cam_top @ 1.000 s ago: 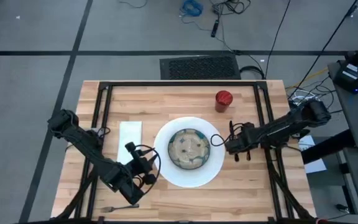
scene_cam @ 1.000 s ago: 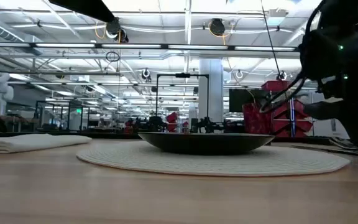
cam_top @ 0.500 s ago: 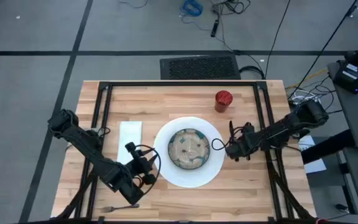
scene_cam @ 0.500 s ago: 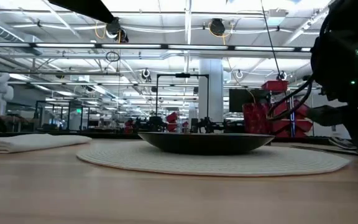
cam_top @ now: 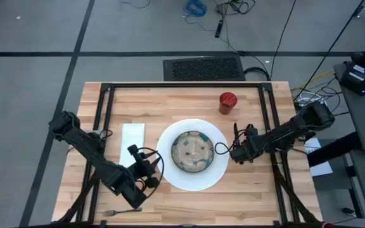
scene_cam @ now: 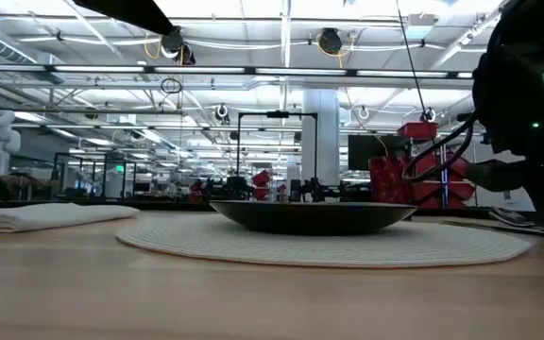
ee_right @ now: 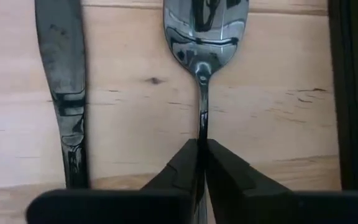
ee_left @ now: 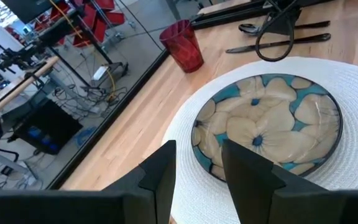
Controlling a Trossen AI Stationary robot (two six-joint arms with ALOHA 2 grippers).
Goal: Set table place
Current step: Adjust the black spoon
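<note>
A: Right gripper (ee_right: 200,163): fingers pinched on the spoon (ee_right: 202,37) handle, bowl of the spoon lying just ahead of the tips on the table (cam_top: 258,107). Knife (ee_right: 65,74) lies parallel, just beside the spoon.

B: Beyond that?

A: Placemat (cam_top: 170,168) sits just past the knife, bowl (cam_top: 192,151) centred on it. Cup (cam_top: 227,101) stands farther out, apart from the plate.

B: Left gripper (ee_left: 197,168)?

A: Spread, empty, hovering at the placemat's near rim. Napkin (cam_top: 132,140) lies beside it; fork (cam_top: 116,211) behind it, near the table edge.
</note>
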